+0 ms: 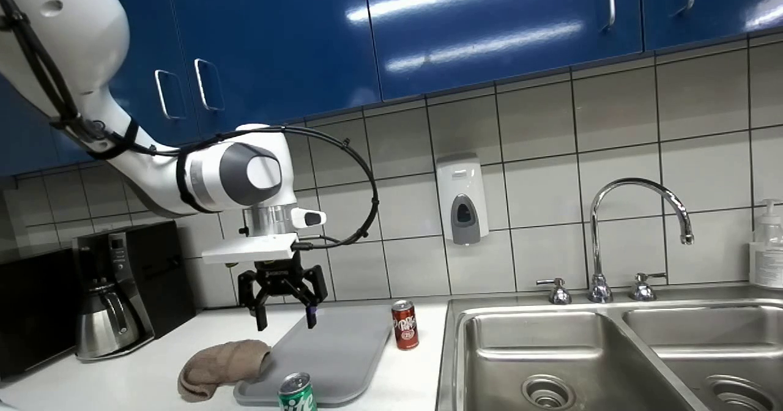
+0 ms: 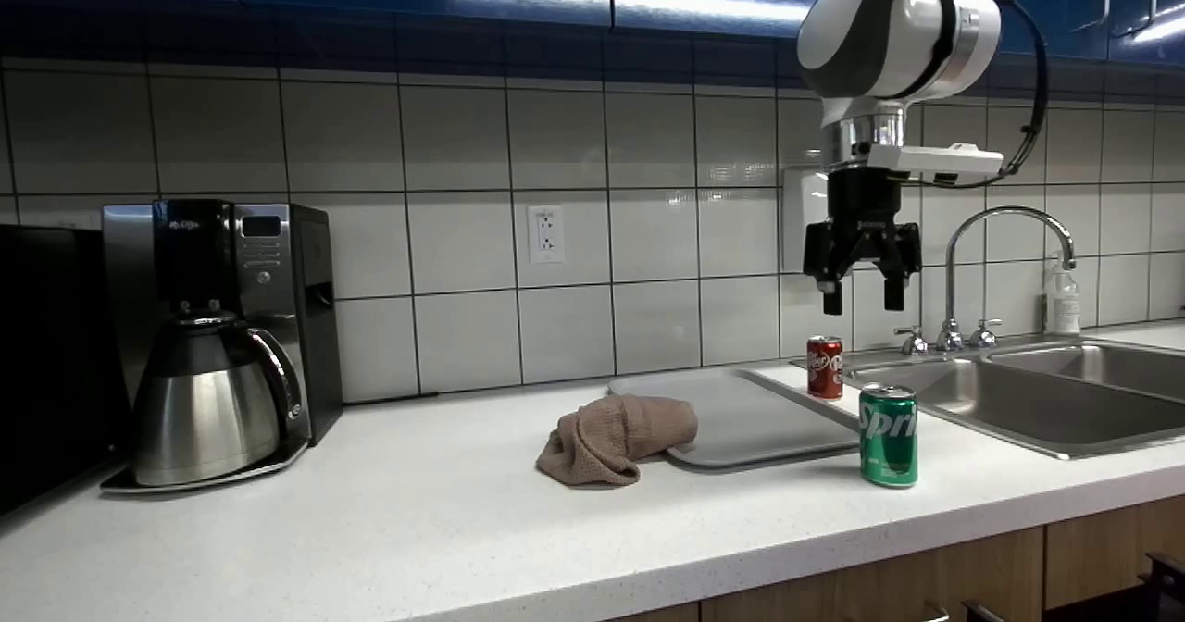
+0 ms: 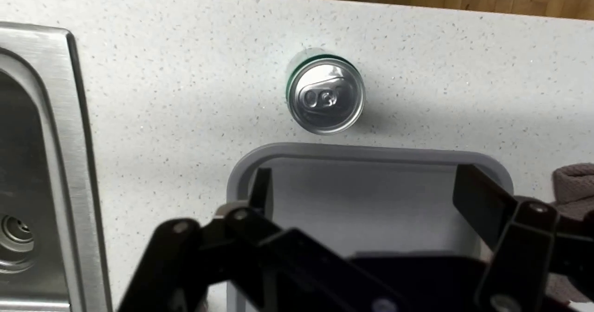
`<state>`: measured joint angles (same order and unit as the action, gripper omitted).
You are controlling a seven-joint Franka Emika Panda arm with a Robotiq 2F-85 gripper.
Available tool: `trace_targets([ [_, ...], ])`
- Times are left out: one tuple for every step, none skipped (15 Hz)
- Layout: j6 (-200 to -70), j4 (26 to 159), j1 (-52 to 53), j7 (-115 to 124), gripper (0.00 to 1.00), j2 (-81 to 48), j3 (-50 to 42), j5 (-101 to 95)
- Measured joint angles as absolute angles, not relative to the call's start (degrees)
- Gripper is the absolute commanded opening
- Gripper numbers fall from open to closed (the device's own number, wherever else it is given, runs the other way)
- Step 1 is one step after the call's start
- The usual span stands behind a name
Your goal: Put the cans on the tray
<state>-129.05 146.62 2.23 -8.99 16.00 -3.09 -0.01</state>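
- the gripper (image 1: 286, 320) is held above the tray (image 1: 342, 350), pointed down and spread, with nothing pinched in it; a grasp from overhead is presumably intended.
- the green can (image 2: 889, 446) is stood upright on the counter (image 2: 370, 529), just beside one end of the tray; the red can (image 2: 824, 367) is stood upright between tray and sink (image 1: 451, 362).
- both tops are thus left reachable, it seems; neither can is yet set on the tray.
- opposite the red can, a brown cloth (image 2: 620, 437) is bunched at the tray's side; landing space may be lost to it.
- in the wrist view a strip of counter is seen between green can and tray; no red can is made out.
- the green can is cut off at the bottom in an exterior view, shown whole in an exterior view.
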Motion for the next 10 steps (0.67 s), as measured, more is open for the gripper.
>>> trace_targets([
  [-129.6, 147.2, 2.2, -9.0, 1.0, 16.0, -3.1, -0.4],
  [-130.2, 147.7, 2.2, -9.0, 1.0, 16.0, -3.1, -0.8],
  [-130.7, 148.3, 2.1, -9.0, 1.0, 16.0, -3.1, -1.2],
  [-131.3, 148.9, 2.0, -9.0, 1.0, 16.0, -3.1, -1.5],
  [-131.9, 149.5, 2.0, -9.0, 1.0, 16.0, -3.1, -1.8],
  [-132.6, 150.2, 2.0, -9.0, 1.0, 16.0, -3.1, -2.1],
  [-133.2, 150.8, 1.9, -9.0, 1.0, 16.0, -3.1, -2.3],
  [-134.0, 151.5, 1.9, -9.0, 1.0, 16.0, -3.1, -2.3],
  [-135.0, 152.2, 1.9, -9.0, 1.0, 15.9, -3.1, -2.3],
  [-135.9, 152.9, 1.8, -9.0, 1.0, 15.8, -3.1, -2.3],
])
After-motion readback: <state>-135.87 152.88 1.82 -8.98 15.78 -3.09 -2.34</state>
